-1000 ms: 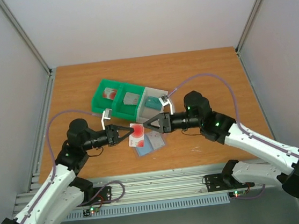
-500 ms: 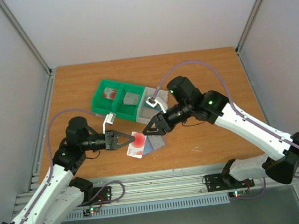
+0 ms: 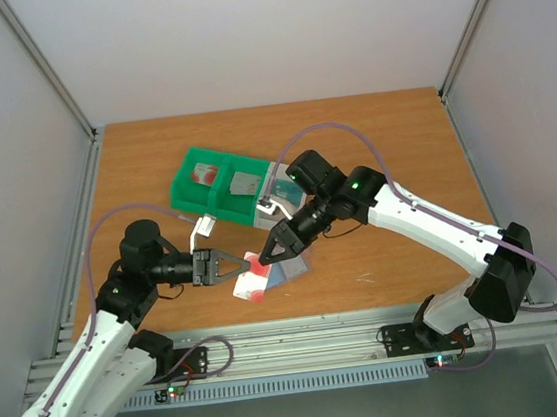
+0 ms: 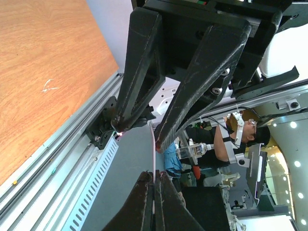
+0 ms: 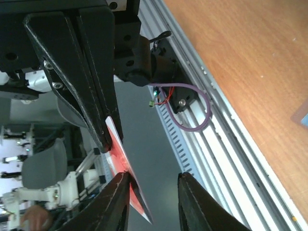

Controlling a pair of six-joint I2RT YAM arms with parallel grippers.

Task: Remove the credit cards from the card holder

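Note:
A white credit card with a red patch (image 3: 250, 280) hangs well above the table, pinched at its edge by my left gripper (image 3: 245, 264), which is shut on it. In the left wrist view the card (image 4: 153, 154) shows edge-on between the closed jaws of the left gripper (image 4: 155, 175). My right gripper (image 3: 267, 254) faces it from the right, open, and the card (image 5: 118, 154) lies against the inner side of one finger of this right gripper (image 5: 154, 177). The slate-blue card holder (image 3: 288, 271) lies flat on the table under both grippers.
A green-and-white three-compartment tray (image 3: 185, 165) sits behind the grippers with small items in it. Grey side walls and metal rails bound the wooden table (image 3: 391, 135). The right arm (image 3: 432, 226) reaches across the middle of the table.
The right arm has swung in from the right, bringing its gripper down-left to the card. The left gripper drew the card slightly towards the near left, still shut on it.

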